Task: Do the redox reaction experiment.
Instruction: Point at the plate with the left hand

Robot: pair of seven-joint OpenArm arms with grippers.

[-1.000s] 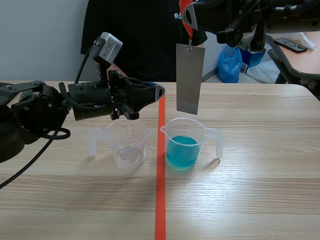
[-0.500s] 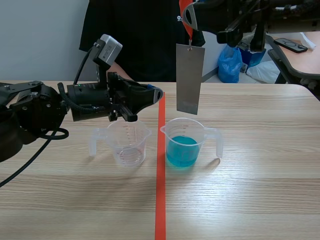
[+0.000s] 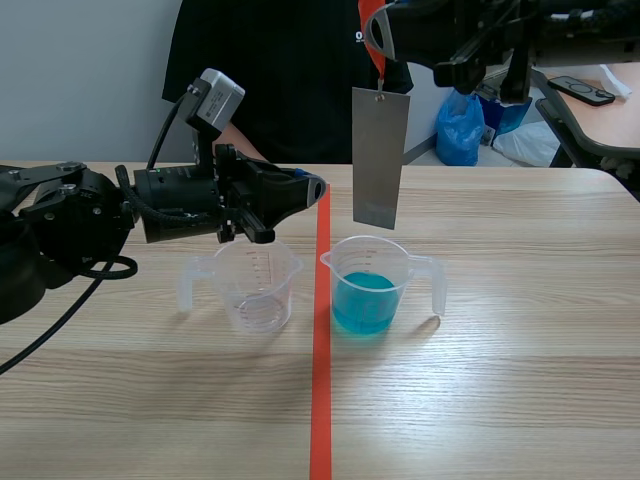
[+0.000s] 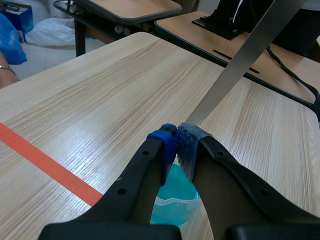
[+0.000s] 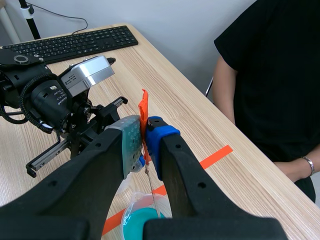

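The measuring cup of blue liquid (image 3: 370, 288) is taken as the reference point: it stands upright on the wooden table (image 3: 520, 360), roughly half full, with its handle turned to the right arm's side. A second, clear measuring cup (image 3: 255, 285) stands near it on its spout side, upright, with no coloured liquid to be seen in it and its handle turned away from the blue cup. The orange-red tape line (image 3: 321, 350) runs between the two cups, just beside the blue one. A grey metal plate (image 3: 379, 158) hangs upright directly above the blue cup, its lower edge clear of the rim and not dipped. The plate is hung from an orange strap (image 5: 143, 111), on which the right gripper (image 5: 144, 131) is clamped, high above the blue cup. The left gripper (image 4: 177, 142) is held level above the clear cup, its tip near the plate's lower edge, fingers closed together on nothing. Bare table is noted on the blue cup's near side and handle side. Beyond the cup, a person in a black shirt (image 3: 270, 80) sits at the table's far edge, with a blue plastic bag (image 3: 460, 125) behind that edge.
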